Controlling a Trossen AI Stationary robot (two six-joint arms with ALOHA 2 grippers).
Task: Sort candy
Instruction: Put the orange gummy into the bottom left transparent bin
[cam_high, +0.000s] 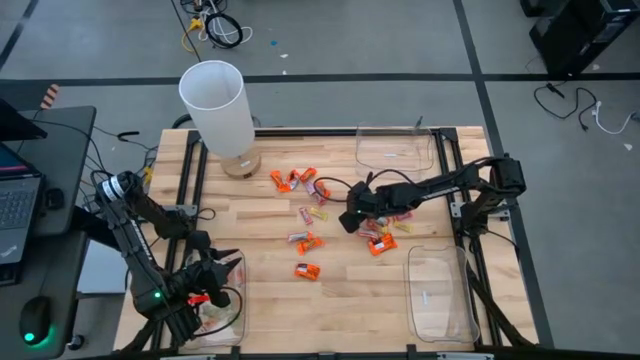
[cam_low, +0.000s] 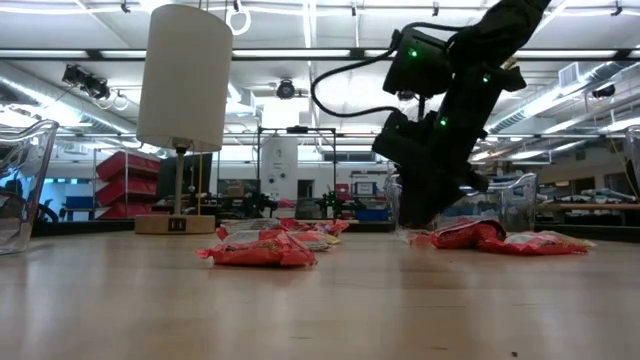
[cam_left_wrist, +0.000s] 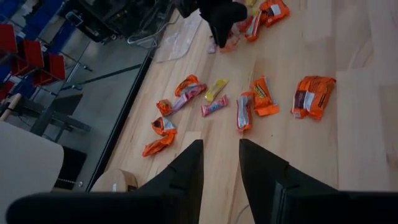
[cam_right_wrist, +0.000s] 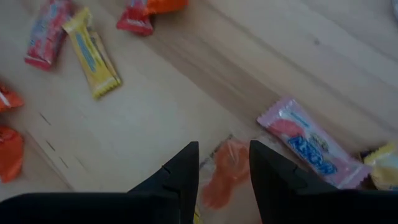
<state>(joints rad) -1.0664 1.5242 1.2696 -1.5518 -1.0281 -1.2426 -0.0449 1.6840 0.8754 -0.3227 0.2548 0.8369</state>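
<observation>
Right pincer (cam_right_wrist: 224, 171) spread low over orange candy (cam_right_wrist: 222, 175) on the surface (cam_right_wrist: 155, 118), right of centre. Best lowered straight, fingers straddling one wrapper. Left pincer (cam_left_wrist: 221, 163) spread, waiting near-left.

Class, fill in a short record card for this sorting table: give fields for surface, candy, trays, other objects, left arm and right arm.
surface: wooden table
candy: wrapped sweets scattered mid-table, mostly orange, some pink and yellow
trays: clear trays at the far right, near right and near left
other objects: white-shaded lamp at the far left
left arm: left gripper over the near-left tray, fingers apart, nothing between them
right arm: right gripper low over the sweets, fingers open astride an orange sweet
</observation>
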